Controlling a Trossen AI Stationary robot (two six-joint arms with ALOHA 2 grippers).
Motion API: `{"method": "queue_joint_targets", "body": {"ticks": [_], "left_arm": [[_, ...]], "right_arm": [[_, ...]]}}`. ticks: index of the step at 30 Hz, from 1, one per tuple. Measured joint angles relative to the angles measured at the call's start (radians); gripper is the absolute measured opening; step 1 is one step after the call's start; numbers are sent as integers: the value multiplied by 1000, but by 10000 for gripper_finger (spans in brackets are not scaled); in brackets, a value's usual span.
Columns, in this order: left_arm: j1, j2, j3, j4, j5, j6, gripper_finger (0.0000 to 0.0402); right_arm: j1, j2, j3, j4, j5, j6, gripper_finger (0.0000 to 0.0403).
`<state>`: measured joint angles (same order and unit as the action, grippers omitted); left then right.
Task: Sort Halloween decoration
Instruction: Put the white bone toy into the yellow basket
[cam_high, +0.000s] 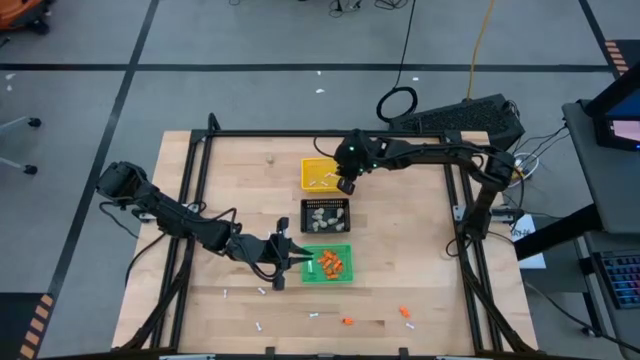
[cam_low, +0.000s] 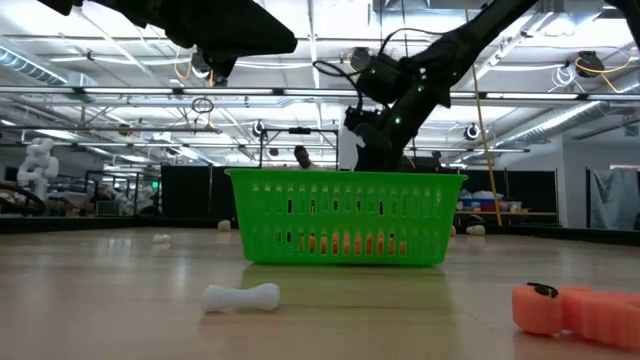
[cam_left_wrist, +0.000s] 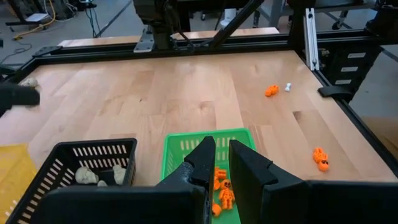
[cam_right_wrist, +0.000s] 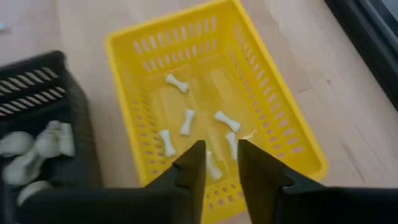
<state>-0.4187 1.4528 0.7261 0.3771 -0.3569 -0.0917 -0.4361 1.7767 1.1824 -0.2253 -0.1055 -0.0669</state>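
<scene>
Behind right fingers (cam_right_wrist: 216, 163), a half-hidden white stick (cam_right_wrist: 211, 167)

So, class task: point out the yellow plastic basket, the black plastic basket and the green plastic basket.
Yellow plastic basket (cam_right_wrist: 283, 127): right wrist view, on its side wall.
Black plastic basket (cam_left_wrist: 99, 152): left wrist view, on its slotted wall.
Green plastic basket (cam_low: 345, 215): low view, on its front wall.

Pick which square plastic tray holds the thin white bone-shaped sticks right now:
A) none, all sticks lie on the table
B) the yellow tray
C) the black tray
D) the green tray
B: the right wrist view shows several thin white bone-shaped sticks lying inside the yellow square plastic tray, while the black tray beside it holds beige-grey lumps.
</scene>
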Motion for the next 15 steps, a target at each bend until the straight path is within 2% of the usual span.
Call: {"method": "queue_joint_targets", "body": {"ticks": [5, 8, 11, 15], "left_arm": [[0, 0, 0, 1, -1, -5, 47], [0, 0, 0, 1, -17, -8, 47], [-3, 0, 0, -4, -20, -7, 47], [-3, 0, 0, -23, -28, -8, 47]], "right_arm": [[25, -97, 0, -73, 0, 7, 130], [77, -201, 0, -179, 0, 32, 144], [185, -325, -31, -256, 2, 48, 143], [377, -505, -159, -203, 77, 127, 131]]}}
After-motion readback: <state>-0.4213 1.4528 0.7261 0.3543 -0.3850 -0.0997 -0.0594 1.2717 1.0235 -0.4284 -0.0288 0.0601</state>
